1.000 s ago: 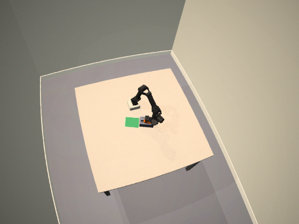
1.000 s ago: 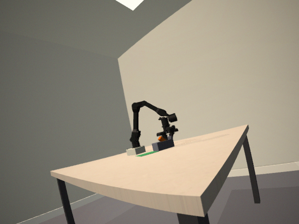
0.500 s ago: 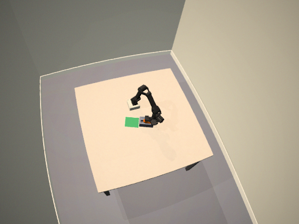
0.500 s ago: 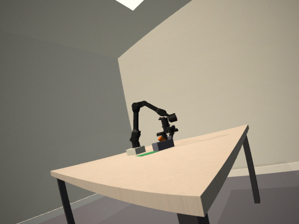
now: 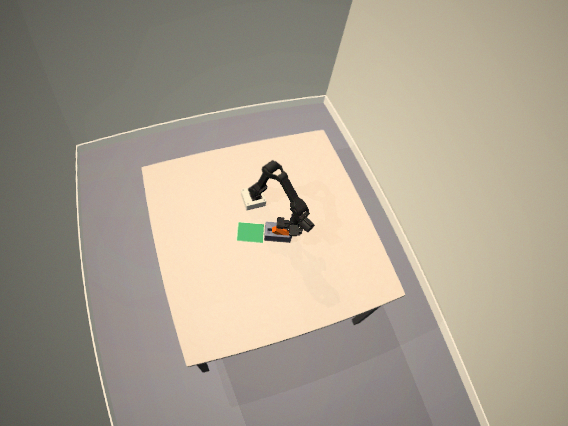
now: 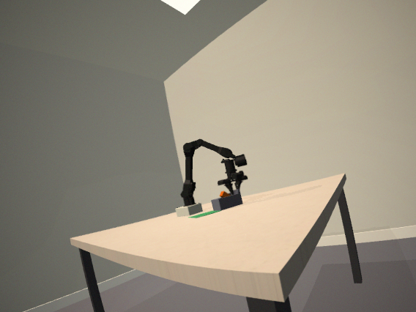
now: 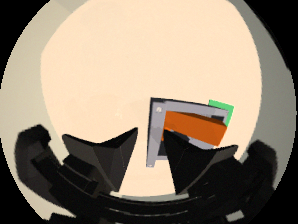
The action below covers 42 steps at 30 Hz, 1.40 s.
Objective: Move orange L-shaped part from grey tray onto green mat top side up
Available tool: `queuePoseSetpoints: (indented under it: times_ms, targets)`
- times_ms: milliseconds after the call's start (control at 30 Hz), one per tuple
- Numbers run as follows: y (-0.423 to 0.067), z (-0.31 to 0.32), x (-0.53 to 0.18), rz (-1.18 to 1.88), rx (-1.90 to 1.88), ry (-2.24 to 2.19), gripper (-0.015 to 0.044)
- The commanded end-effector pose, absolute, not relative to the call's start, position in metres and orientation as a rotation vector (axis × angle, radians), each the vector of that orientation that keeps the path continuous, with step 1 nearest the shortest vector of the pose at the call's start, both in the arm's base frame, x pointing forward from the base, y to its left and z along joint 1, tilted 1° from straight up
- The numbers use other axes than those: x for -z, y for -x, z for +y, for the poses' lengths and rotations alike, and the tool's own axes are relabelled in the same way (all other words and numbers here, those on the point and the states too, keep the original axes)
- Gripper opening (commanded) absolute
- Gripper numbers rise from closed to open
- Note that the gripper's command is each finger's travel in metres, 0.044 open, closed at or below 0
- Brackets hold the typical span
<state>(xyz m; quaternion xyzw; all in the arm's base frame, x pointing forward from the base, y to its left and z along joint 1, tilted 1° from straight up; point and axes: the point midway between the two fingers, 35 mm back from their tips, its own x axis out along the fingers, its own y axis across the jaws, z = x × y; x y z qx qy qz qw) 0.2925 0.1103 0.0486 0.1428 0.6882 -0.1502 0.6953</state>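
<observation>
The grey tray (image 5: 276, 239) (image 6: 226, 202) (image 7: 154, 141) stands on the table beside the green mat (image 5: 250, 232) (image 6: 201, 215) (image 7: 224, 107). The orange L-shaped part (image 5: 281, 231) (image 6: 223, 194) (image 7: 196, 127) lies in the tray's pocket, and one end sticks up above the tray's rim in the exterior view. My gripper (image 5: 290, 230) (image 6: 233, 190) (image 7: 150, 131) points down at the tray's end away from the mat. Its fingers stand partly apart with nothing between them. In the wrist view one finger covers the near end of the part and the other hangs over bare table beside the tray.
The arm's white base block (image 5: 254, 200) (image 6: 188, 209) stands on the table behind the mat. The table edges are far from the tray.
</observation>
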Motion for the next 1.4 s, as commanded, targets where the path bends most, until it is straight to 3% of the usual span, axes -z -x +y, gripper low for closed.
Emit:
queuePoseSetpoints:
  times_ms: [0,133,1067,1200,1367]
  targets:
    - [-0.296,0.109,-0.089,1.513,0.328,-0.329,0.0180]
    - [-0.289,0.103,-0.131,1.514,0.328,-0.329,0.0180]
    - [-0.292,0.105,-0.130,1.496,0.321,-0.344,0.0180]
    - [-0.291,0.098,-0.130,1.510,0.222,-0.236,0.0280]
    - [-0.286,0.079,-0.131,1.525,-0.071,0.079,0.0280]
